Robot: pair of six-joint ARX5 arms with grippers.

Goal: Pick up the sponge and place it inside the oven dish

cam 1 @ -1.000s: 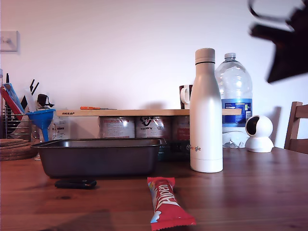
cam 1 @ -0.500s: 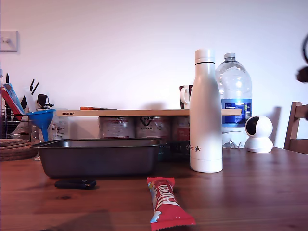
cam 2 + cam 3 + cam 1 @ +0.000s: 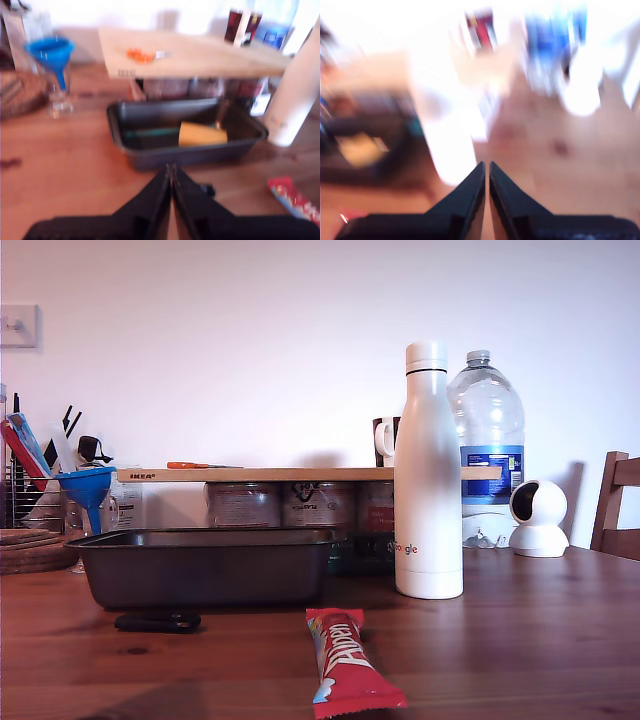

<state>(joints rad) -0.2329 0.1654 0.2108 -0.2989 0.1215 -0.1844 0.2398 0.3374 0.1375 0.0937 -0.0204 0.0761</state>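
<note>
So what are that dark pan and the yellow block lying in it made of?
The oven dish looks like dark grey metal with a dull matte finish, going by its thin rolled rim. The sponge looks like soft yellow foam; the first wrist view is too blurred to be sure.

Looking down along my first gripper [image 3: 171, 172], jaws pressed together with nothing between them, over bare brown wood. Just beyond the tips, the oven dish [image 3: 150, 155], dark grey, holding the sponge [image 3: 201, 135] (yellow face up, lying toward one end). Farther off, a pale cutting board [image 3: 210, 57] raised over some jars, with a small orange item on it. Off to one side a blue funnel [image 3: 51, 54] standing in a glass; opposite, a white bottle [image 3: 296, 90] and the corner of a red wrapper [image 3: 292, 199].
</note>
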